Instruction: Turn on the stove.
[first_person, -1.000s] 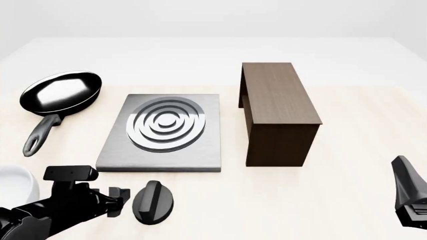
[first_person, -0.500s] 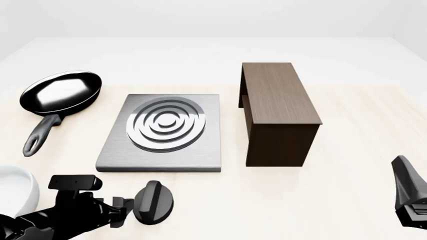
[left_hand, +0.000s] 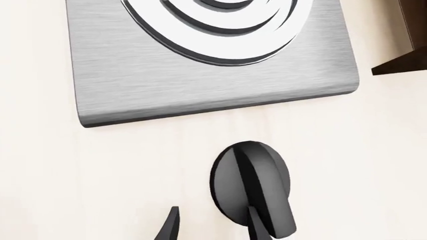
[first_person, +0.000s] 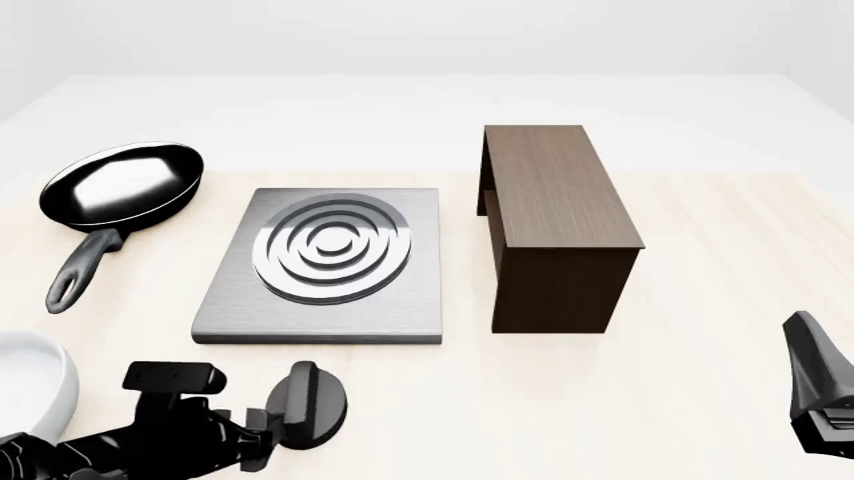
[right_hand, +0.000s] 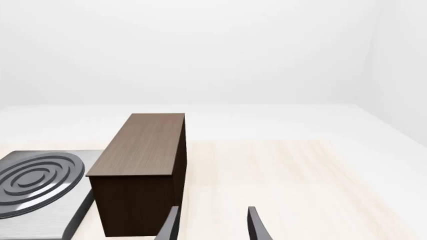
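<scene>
While left jaws (left_hand: 212, 229) gape at knob (left_hand: 251, 190), right jaws (right_hand: 211, 223) spread empty, cabinet (first_person: 554, 222) hollow.

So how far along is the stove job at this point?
Done: the left end effector has reached the knob, open, one finger against its ridge. In hand: closing on the ridge. Left: gripping and turning it; nothing on the stove shows it on. The right end effector hangs open beside the cabinet.

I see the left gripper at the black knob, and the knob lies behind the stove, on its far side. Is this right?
Not quite. The left gripper is at the knob, but the front view shows the knob in front of the stove, on its near side, closer to the arms.
</scene>
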